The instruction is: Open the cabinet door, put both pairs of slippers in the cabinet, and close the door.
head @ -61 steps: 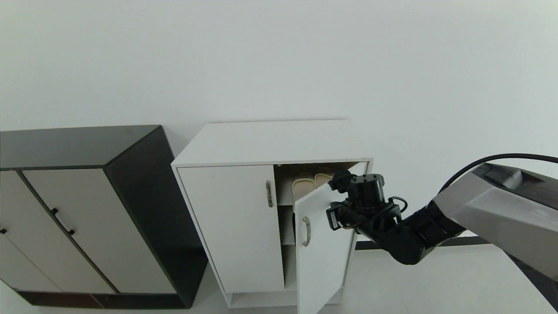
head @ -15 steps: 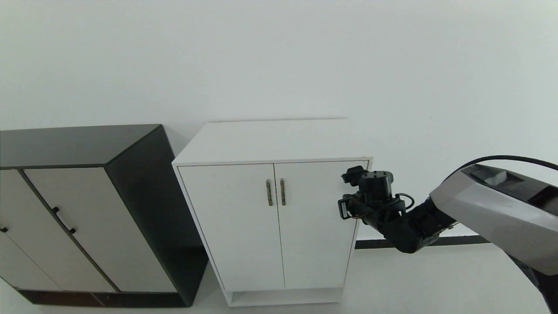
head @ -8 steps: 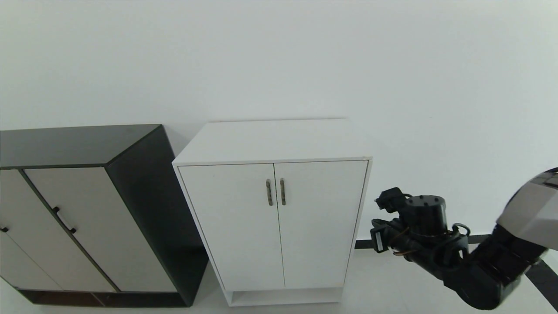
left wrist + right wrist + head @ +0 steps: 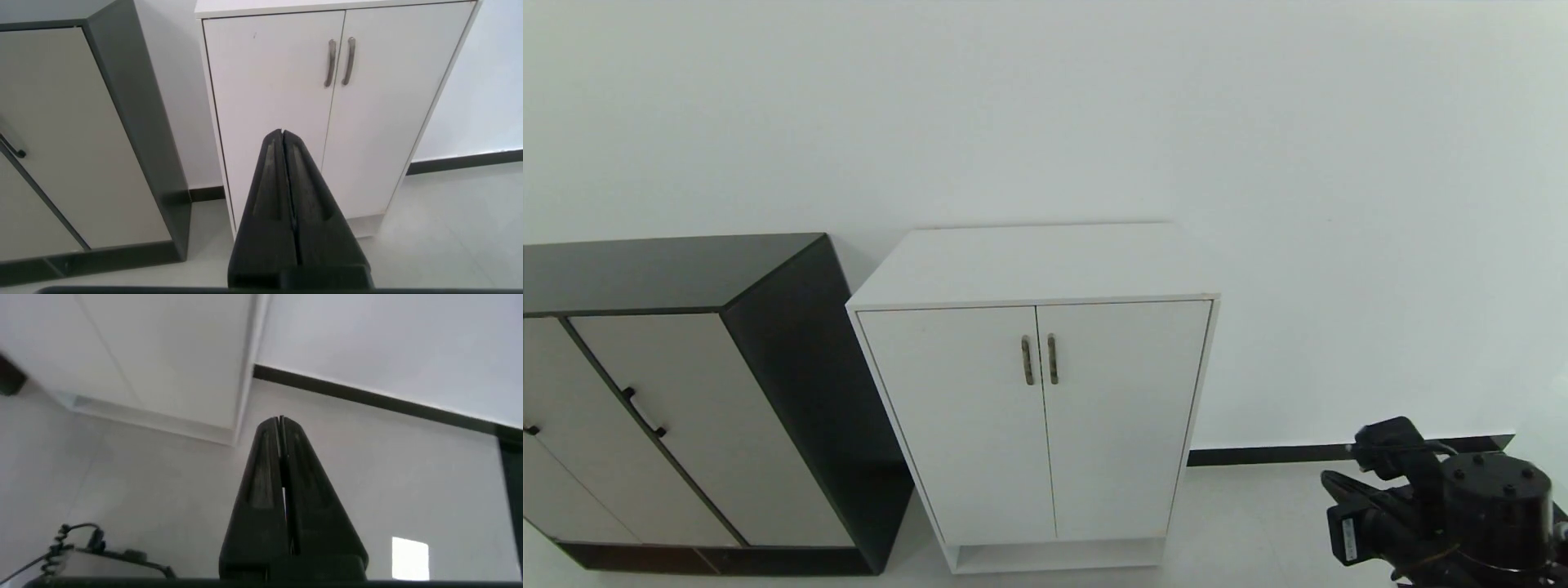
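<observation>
Standing closed, the white cabinet [image 4: 1111, 425] — left gripper [image 4: 283, 140] and right gripper [image 4: 281, 426] both pressed together, empty

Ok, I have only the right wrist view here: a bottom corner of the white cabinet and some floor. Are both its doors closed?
Observer: Yes. In the head view the left door and the right door of the white cabinet sit flush, with their handles side by side.
Operator: And the left gripper, where is it?
Observer: The left gripper is shut, holds nothing, and points at the cabinet front, apart from it.
Operator: Is something next to the cabinet?
Observer: A black cabinet with pale doors stands on the robot's left of it, with a gap between them.
</observation>
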